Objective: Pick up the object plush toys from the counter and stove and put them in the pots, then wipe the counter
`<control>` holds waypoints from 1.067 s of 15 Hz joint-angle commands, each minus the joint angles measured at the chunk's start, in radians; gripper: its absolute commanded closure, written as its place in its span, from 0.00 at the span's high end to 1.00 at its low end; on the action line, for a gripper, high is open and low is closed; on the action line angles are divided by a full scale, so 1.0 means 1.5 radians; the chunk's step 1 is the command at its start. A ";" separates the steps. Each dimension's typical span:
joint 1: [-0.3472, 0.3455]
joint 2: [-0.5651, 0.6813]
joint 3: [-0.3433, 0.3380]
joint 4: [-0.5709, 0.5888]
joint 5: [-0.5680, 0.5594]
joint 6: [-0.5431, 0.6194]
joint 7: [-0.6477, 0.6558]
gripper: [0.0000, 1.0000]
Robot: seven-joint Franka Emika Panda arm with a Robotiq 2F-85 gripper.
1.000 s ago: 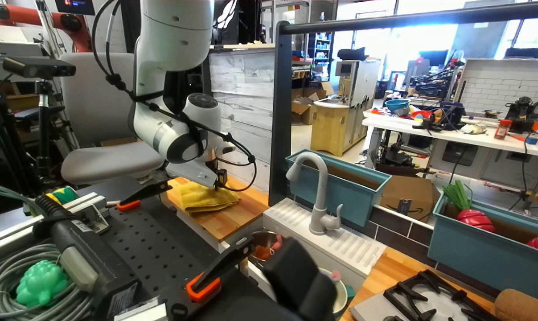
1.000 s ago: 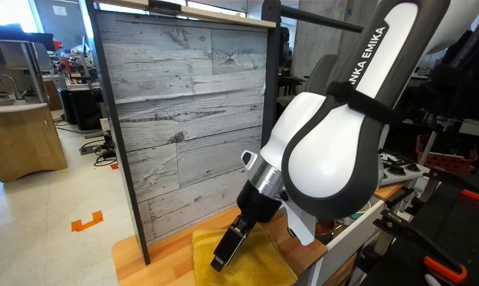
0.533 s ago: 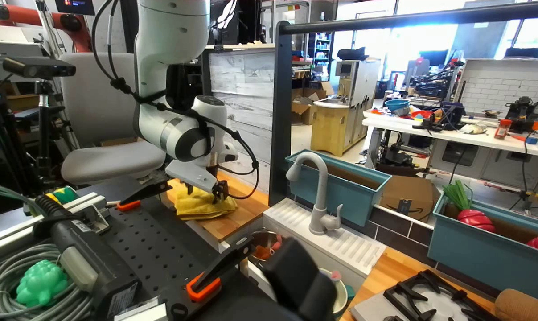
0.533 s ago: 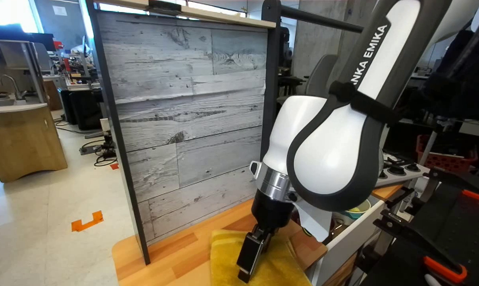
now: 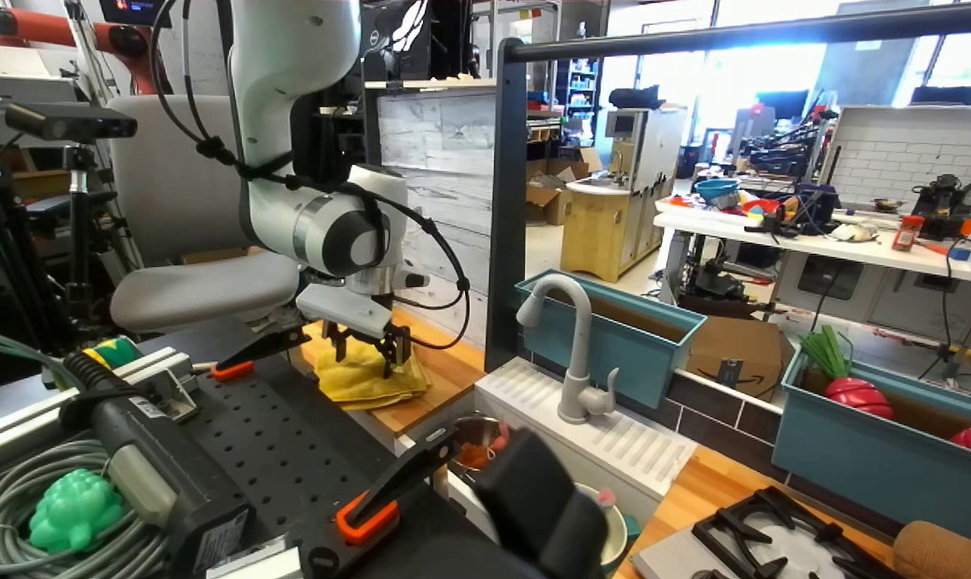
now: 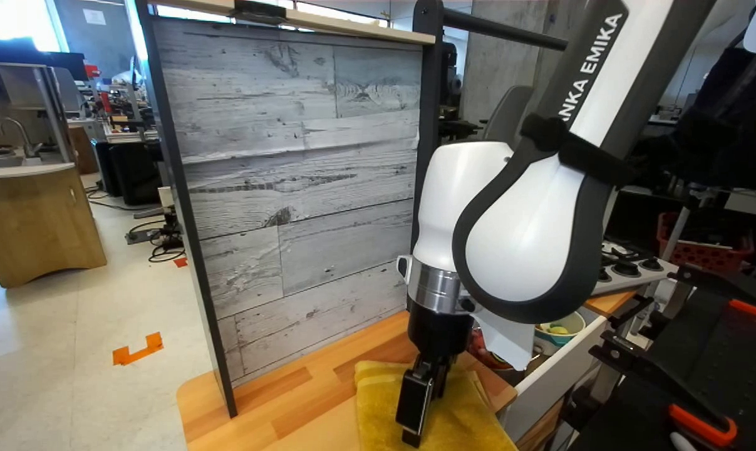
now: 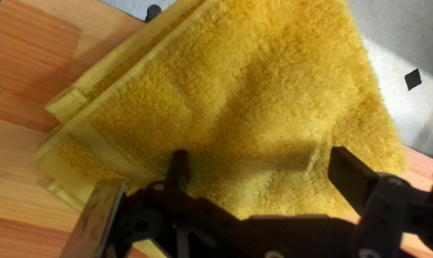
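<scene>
A folded yellow towel point(image 5: 368, 386) lies on the wooden counter point(image 6: 302, 407). It also shows in the wrist view point(image 7: 273, 82), where part hangs past the counter edge. My gripper point(image 5: 364, 360) points down over the towel, fingers spread, nothing between them. The fingertips point(image 7: 259, 152) appear to touch the cloth; in an exterior view the gripper point(image 6: 425, 416) stands almost upright on it. A metal pot point(image 5: 456, 470) holds orange and pink things, perhaps plush toys. A pale pot point(image 5: 619, 537) has a pink thing at its rim; in an exterior view that pot point(image 6: 559, 339) shows yellow-green things inside.
A wood-print wall panel point(image 6: 302, 188) stands behind the towel. The white sink ledge with a faucet point(image 5: 578, 378) stands beside it. A stove point(image 5: 678, 555) is farther along. Black clamps with orange tips point(image 5: 368, 519) and a perforated black table point(image 5: 276, 434) border the counter.
The gripper and the towel have moved together, rightward in one exterior picture and toward the black table in another. The hand has turned from tilted to almost upright, and both fingers now show apart.
</scene>
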 commanded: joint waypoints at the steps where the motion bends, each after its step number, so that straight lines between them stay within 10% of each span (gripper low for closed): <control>1: 0.005 0.029 -0.021 0.026 -0.024 0.052 -0.011 1.00; 6: -0.065 0.079 0.011 0.096 -0.006 0.132 -0.003 1.00; 16: -0.024 0.179 0.120 0.193 -0.024 0.024 -0.041 1.00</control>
